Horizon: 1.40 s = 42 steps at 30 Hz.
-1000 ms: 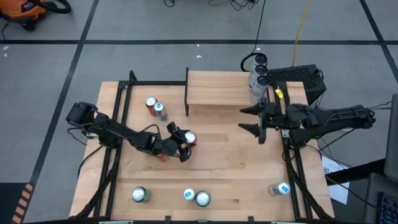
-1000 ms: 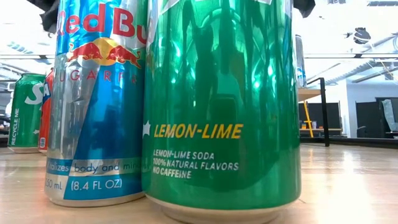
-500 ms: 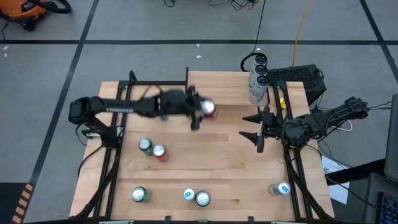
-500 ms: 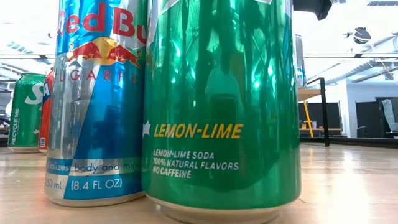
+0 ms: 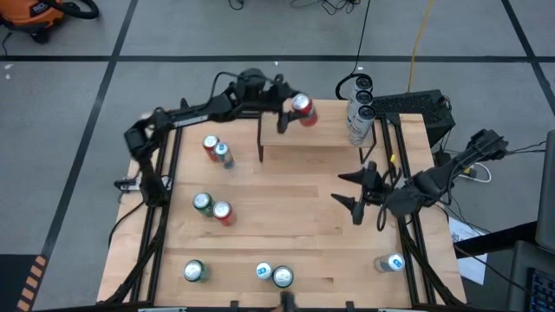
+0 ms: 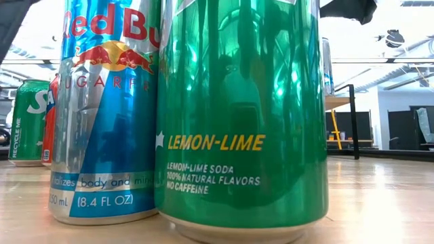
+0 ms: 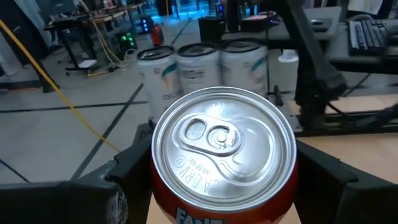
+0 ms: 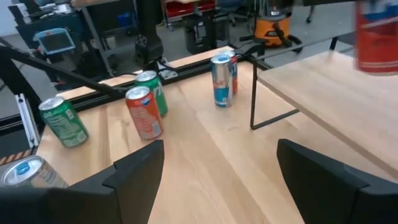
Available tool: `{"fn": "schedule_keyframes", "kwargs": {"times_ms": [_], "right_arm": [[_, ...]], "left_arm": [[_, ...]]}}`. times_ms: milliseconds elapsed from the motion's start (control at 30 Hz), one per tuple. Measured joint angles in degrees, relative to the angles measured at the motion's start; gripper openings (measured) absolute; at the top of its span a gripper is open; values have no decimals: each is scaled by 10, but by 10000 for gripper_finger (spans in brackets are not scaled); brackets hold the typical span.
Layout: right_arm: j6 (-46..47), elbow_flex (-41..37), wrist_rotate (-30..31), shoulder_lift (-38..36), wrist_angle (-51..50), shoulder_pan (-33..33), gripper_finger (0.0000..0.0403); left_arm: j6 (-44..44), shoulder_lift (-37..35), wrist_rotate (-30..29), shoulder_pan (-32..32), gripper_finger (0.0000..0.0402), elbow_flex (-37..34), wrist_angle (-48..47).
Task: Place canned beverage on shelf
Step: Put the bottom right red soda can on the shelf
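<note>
Left pincer (image 5: 289, 111) is gripping a red can (image 5: 302, 108) tightly, holding it above the shelf's (image 5: 316, 134) far edge; right pincer (image 5: 349, 189) is hanging wide open and empty over the bench (image 5: 286, 238), near the shelf's front

Bright even overhead light, soft faint shadows on the tabletop (image 5: 303, 208), glare streaks on the green can (image 6: 241, 115), red can (image 8: 379, 34) blurred, room background soft

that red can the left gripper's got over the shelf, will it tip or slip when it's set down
The red can looks rigid; its pull tab appears unopened, so it's probably full and heavy. Its smooth metal could slip in the left gripper. Tall and narrow, it might tip on the shelf.
</note>
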Motion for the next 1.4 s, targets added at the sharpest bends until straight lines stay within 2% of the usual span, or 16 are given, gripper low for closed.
{"fn": "schedule_keyframes", "kwargs": {"times_ms": [267, 433, 633, 1000, 1267, 1400], "right_arm": [[110, 0, 33, 5, -80, 28, 299], [155, 0, 53, 5, -112, 38, 299], [157, 0, 61, 5, -113, 41, 299], [151, 0, 103, 6, -113, 41, 299], [147, 0, 107, 6, -112, 41, 299], [89, 0, 156, 1, -92, 41, 299]], "left_arm": [[-5, 144, 47, 35, 277, 182, -44], [-5, 196, 51, 38, 277, 245, -100], [13, 211, 58, 37, 280, 266, -148], [32, 212, 26, 28, 325, 266, -136], [32, 212, 25, 24, 392, 266, -131], [9, 200, 9, 26, 387, 269, -152]]}}
